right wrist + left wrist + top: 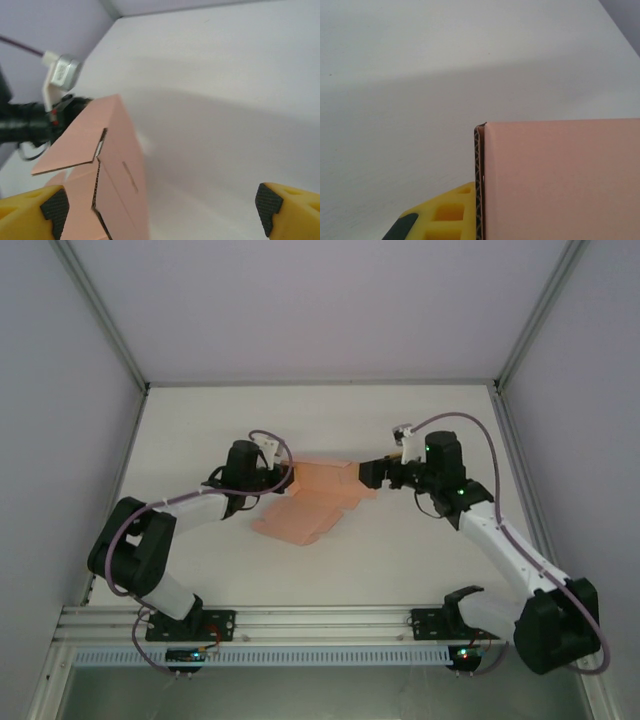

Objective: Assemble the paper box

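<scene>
- The smooth white table [400, 560] is lying under the paper box [315, 502], a salmon-pink corrugated-card sheet partly raised, with its long axis running near-left to far-right.
- The right gripper [372, 474] is hovering at the box's right end with its jaws standing wide apart and the card lying beside one black pad [55, 210]; it is probably the arm free to fold.
- The left gripper [284, 480] is clamping the box's left wall, its yellow finger [447, 212] pressing against the fluted edge.

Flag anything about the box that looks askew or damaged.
The paper box is only half-formed. One flap juts out loose at an angle, and the sheet's near part lies flat on the table. No tears or crushing visible.
</scene>
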